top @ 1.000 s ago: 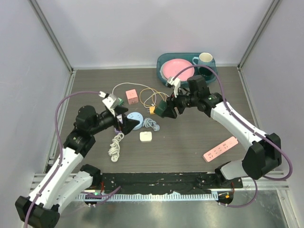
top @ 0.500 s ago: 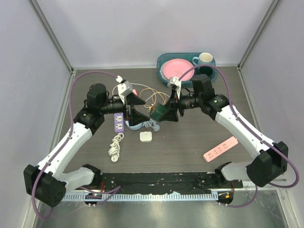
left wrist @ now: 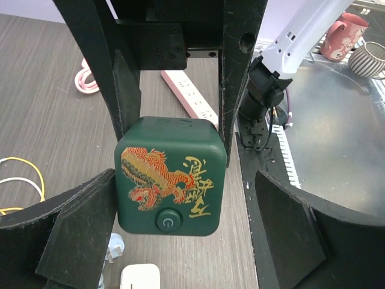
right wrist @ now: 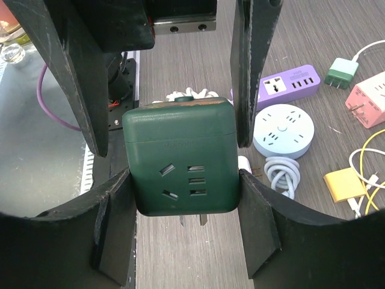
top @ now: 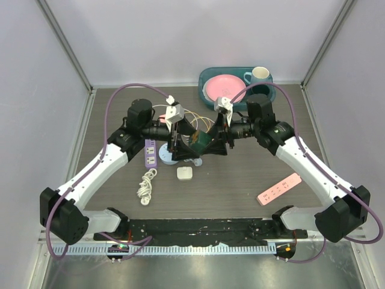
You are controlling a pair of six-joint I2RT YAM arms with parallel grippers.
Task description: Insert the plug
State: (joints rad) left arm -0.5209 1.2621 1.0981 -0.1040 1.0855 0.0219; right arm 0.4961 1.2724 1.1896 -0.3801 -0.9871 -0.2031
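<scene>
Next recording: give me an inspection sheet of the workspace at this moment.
Surface: dark wood-grain table.
Job's things: green cube socket held above the table; purple power strip and round blue socket lying flat.
Clutter: teal tray with pink plate and mug; pink power strip; white adapter.
Claws: right claw shut on the green cube socket; left claw open around it.
Cables: white coil; yellow plug with lead.
Surroundings: grey walls; a red patterned mug and a striped cup beyond the table.
</scene>
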